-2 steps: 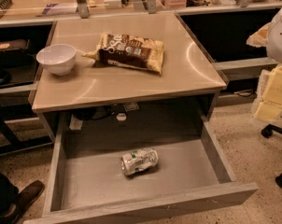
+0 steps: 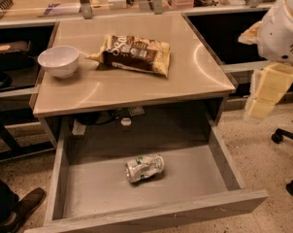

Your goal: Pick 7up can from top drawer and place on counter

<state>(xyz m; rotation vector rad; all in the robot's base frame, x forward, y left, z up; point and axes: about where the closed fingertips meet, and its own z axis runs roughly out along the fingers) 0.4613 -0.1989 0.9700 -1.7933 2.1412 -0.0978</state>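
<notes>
Little has changed: the pincer has edged slightly inward at the view's 3 o'clock and hangs off the right edge of the tabletop. It is wide open. The 7up can lies unmoved on its side in the open top drawer, toward 6 o'clock. I judge the reach has barely begun.

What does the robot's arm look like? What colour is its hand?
The arm is a big, rounded white shell with a small patch of dark vent slits. Under it is the gripper, made of pale yellow blocky pieces, at the right edge of the view beside the counter. No cables show.
</notes>
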